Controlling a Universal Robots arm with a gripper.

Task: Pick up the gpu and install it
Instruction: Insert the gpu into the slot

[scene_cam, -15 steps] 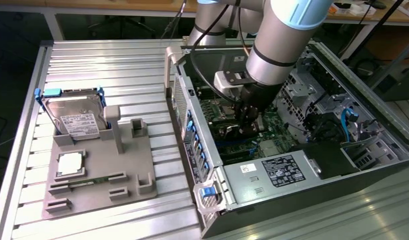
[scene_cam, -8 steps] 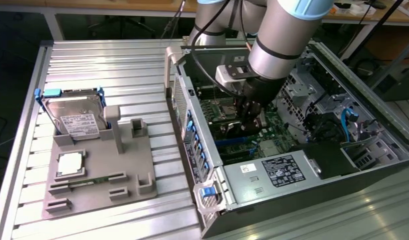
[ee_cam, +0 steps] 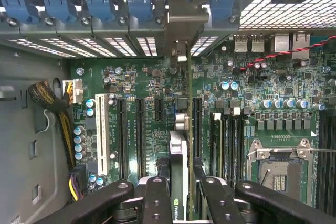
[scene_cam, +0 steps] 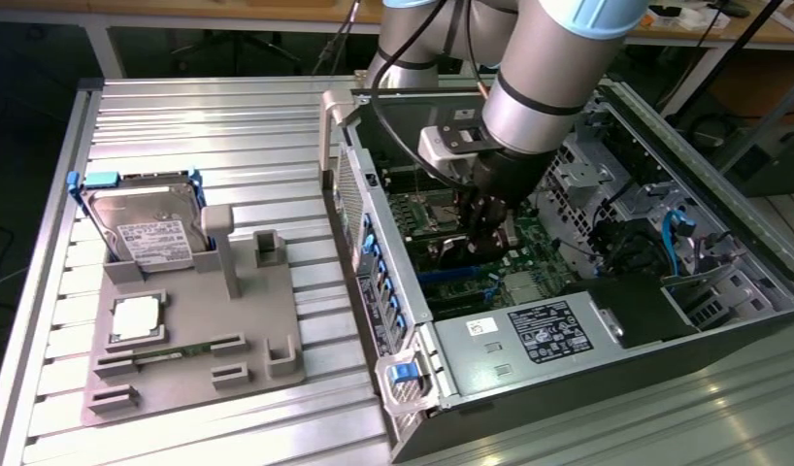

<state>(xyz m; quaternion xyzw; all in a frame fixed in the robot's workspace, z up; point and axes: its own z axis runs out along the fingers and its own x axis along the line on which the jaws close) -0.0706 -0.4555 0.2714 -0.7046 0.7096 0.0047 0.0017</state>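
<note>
My gripper is down inside the open computer case, shut on the gpu. In the wrist view the gpu stands edge-on between my gripper's black fingers. It runs along a long black expansion slot on the green motherboard. Its silver bracket end reaches the rear slot openings under the blue clips. I cannot tell whether the card's edge sits in the slot.
Beside the card lie other slots, a white slot, the CPU socket and a cable bundle. On the exterior view's left a grey fixture tray holds a hard drive, a chip and a RAM stick.
</note>
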